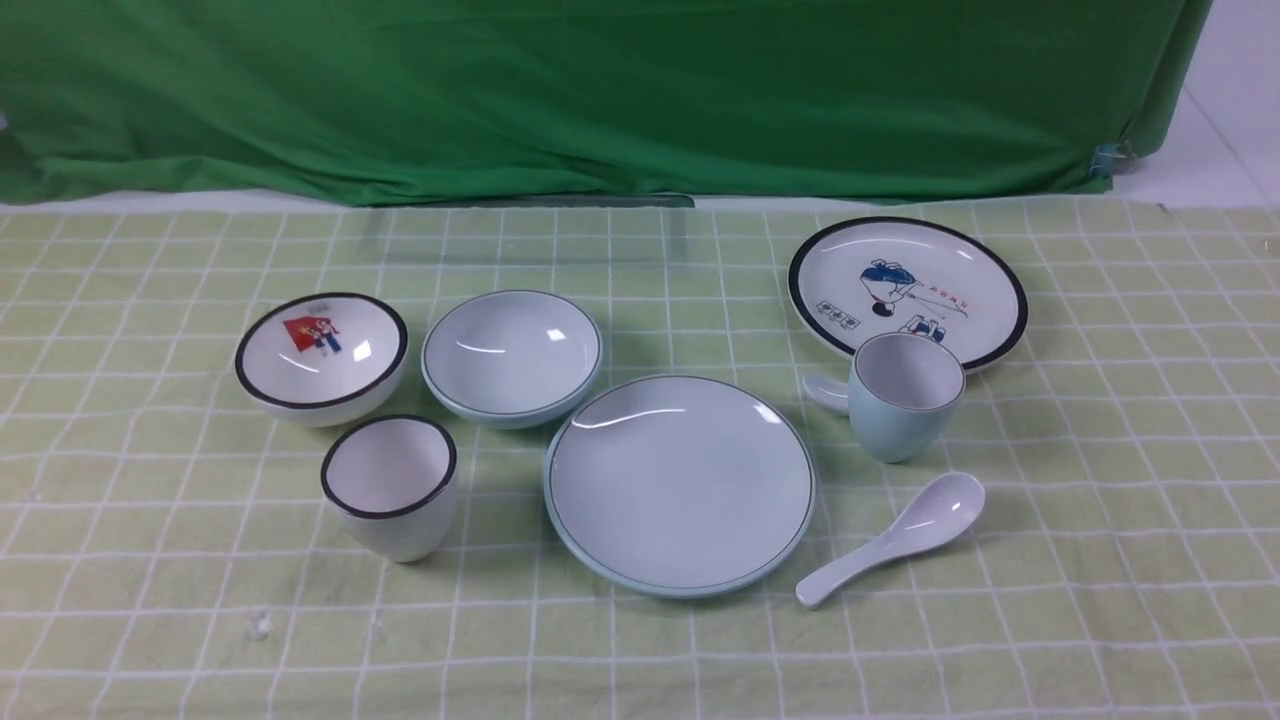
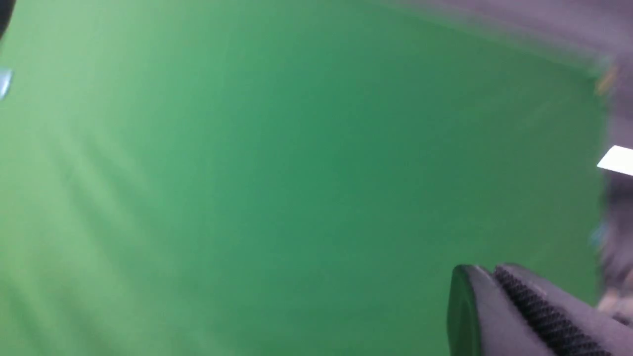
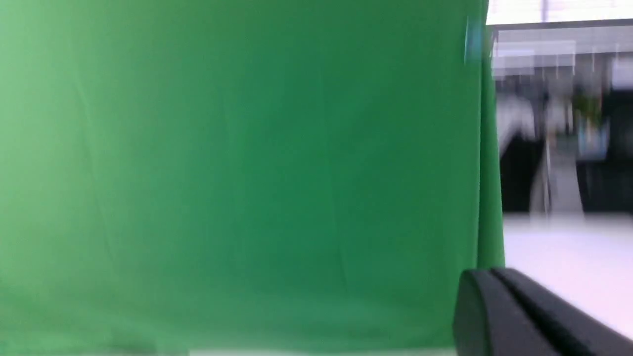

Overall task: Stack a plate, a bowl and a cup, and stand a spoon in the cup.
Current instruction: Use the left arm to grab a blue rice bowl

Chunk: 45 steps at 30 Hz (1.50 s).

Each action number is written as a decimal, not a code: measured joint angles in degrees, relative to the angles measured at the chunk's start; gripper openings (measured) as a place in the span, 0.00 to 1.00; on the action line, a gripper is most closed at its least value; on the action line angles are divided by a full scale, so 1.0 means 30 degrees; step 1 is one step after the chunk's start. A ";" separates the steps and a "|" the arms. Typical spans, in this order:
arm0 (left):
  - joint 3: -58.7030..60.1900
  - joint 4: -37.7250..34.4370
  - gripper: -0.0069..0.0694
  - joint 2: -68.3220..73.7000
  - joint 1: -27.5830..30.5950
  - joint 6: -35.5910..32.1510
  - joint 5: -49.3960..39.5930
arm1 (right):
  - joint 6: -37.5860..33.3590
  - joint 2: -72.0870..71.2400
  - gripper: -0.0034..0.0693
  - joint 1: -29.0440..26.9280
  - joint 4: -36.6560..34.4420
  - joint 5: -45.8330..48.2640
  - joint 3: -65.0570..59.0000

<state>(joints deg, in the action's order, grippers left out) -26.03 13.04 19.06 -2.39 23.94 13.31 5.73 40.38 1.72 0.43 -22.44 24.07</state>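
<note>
In the front view the pale blue plate (image 1: 680,485) lies flat at the middle of the cloth. The pale blue bowl (image 1: 511,355) stands upright behind it to the left. The pale blue cup (image 1: 905,395) stands upright to the plate's right. The plain white spoon (image 1: 900,535) lies in front of the cup, bowl side up. Neither arm shows in the front view. My left gripper (image 2: 487,269) and my right gripper (image 3: 492,272) each show only in their own wrist view, jaws pressed together and empty, facing the green backdrop.
A white black-rimmed bowl with a red picture (image 1: 321,355) and a white black-rimmed cup (image 1: 390,487) stand at the left. A white cartoon plate (image 1: 907,290) lies at the back right. A second white spoon (image 1: 825,392) lies mostly hidden behind the pale blue cup.
</note>
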 joint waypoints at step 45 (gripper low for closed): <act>-2.7413 -0.1327 0.83 3.6710 -0.4732 -0.8561 -1.9970 | -0.4936 1.2069 0.15 1.0609 -0.1581 2.0492 1.2218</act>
<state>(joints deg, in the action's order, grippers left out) -108.27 9.06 129.19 -16.59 -1.74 -46.60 -9.07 76.59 33.55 -4.31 39.03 60.72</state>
